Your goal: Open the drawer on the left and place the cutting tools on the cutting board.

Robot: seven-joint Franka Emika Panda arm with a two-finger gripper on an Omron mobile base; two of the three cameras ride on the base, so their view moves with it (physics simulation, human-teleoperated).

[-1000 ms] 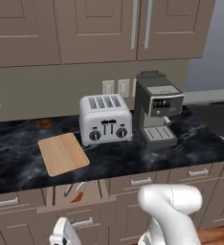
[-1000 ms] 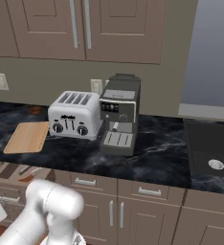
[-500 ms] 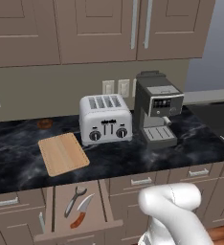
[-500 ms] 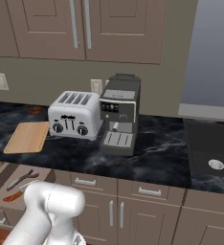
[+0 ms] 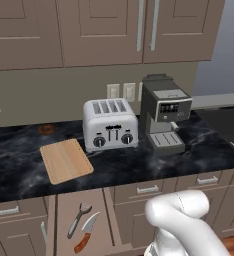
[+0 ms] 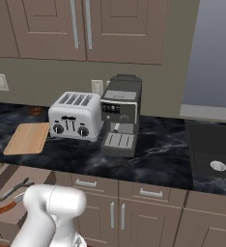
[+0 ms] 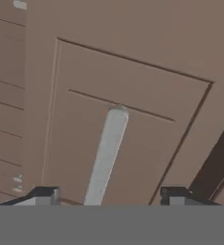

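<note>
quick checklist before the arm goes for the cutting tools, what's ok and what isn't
1. Drawer pulled out far enough to reach in: ok, its tan floor and both tools show from above.
2. Gripper let go of the drawer handle: ok, the fingertips stand apart on either side of the silver bar.
3. Knife and peeler free to grasp: ok, they lie side by side in the drawer with nothing on top.
4. Cutting board ready to receive them: ok, its top is bare, left of the toaster.
5. Gripper lifted clear of the drawer front: not ok, the hand view shows it close against the panel.
</note>
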